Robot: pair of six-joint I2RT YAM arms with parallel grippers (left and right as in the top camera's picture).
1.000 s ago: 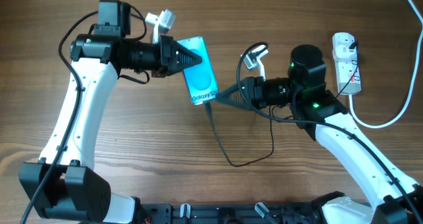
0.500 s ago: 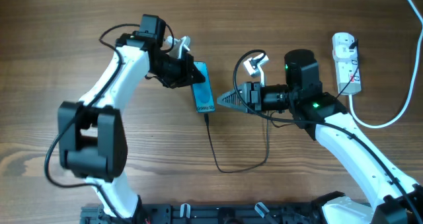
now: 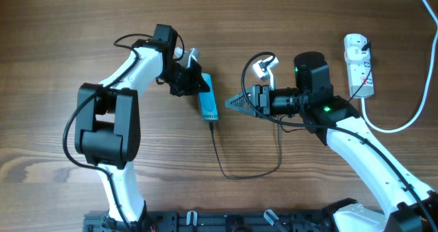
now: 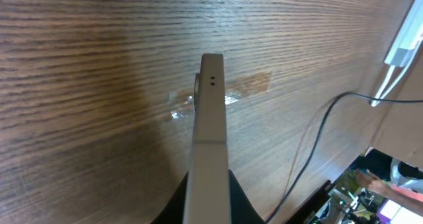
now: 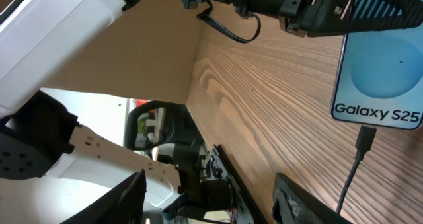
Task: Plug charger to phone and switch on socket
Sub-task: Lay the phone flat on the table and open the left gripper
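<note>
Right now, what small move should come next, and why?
Probably draw the right gripper away from the phone toward the socket. The tip of the charger looks seated at the phone's bottom edge, the right fingers stand open and empty, and the left gripper holds the phone. Seating can't be fully confirmed.

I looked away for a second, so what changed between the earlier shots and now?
The left gripper, holding the phone throughout, lowered it toward the table. The charger stayed plugged in, the right gripper stayed roughly in place beside it, and the socket did not move.
</note>
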